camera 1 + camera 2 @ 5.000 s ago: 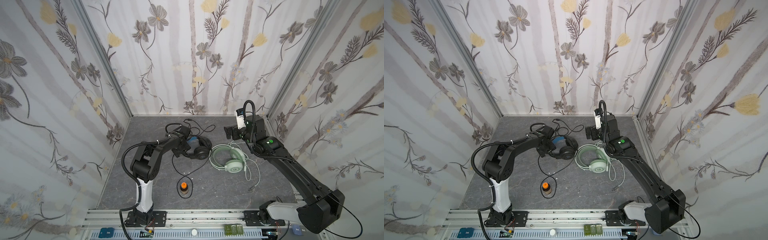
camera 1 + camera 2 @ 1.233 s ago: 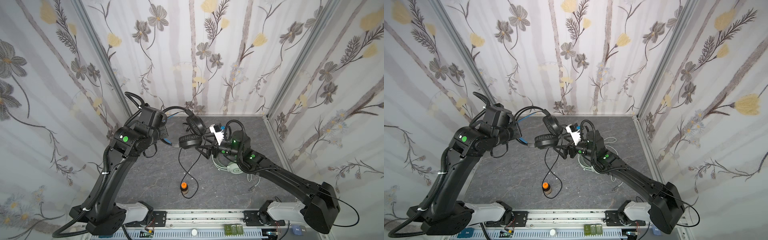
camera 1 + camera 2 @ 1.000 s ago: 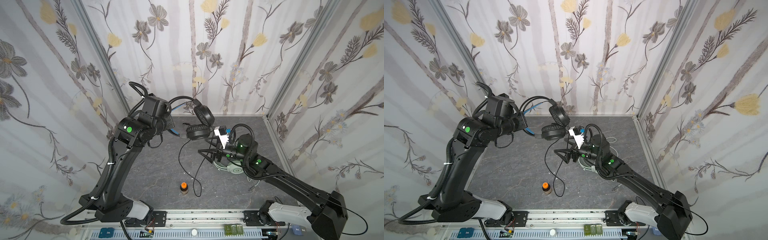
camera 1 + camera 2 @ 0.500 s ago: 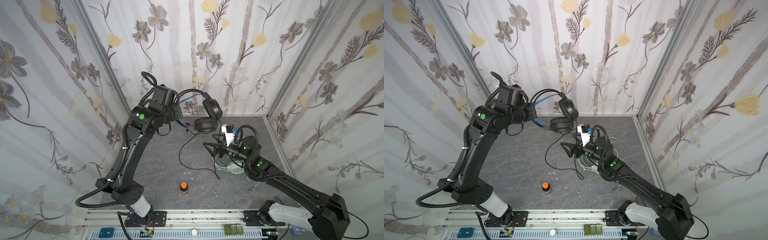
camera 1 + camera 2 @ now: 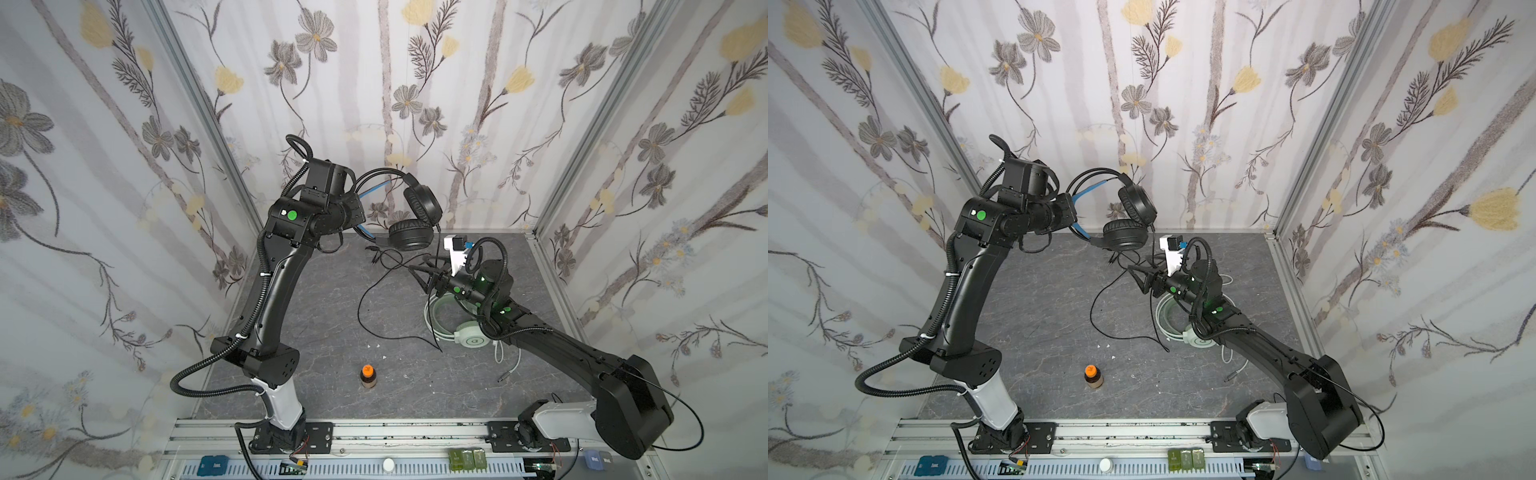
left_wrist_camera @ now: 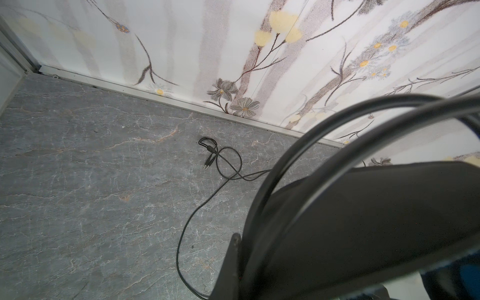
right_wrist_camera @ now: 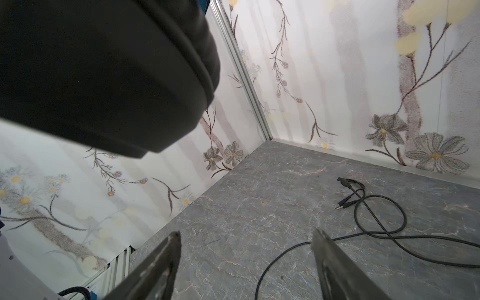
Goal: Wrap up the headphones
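The black headphones (image 5: 409, 237) (image 5: 1125, 236) hang high near the back wall, and my left gripper (image 5: 360, 208) (image 5: 1074, 214) is shut on their headband (image 6: 285, 161). Their black cable (image 5: 374, 328) (image 6: 181, 233) drops from an ear cup to the floor and loops there. My right gripper (image 5: 419, 276) (image 5: 1139, 277) (image 7: 246, 233) hovers just below the ear cups, open and holding nothing. An ear cup (image 7: 104, 65) looms above it. The cable (image 7: 376, 233) lies on the floor beyond its fingers. The mint green headphones (image 5: 469, 336) (image 5: 1196, 338) rest on the floor under the right arm.
A small orange-capped bottle (image 5: 368, 376) (image 5: 1091, 376) stands on the floor towards the front. The green set's white cable (image 5: 509, 361) trails to the right. Flowered walls close in on three sides, and a metal rail (image 5: 374, 432) runs along the front.
My left arm has carried the black headphones higher and further back, dragging the cable across the floor. The right gripper has risen under the ear cups and its jaws have narrowed somewhat.
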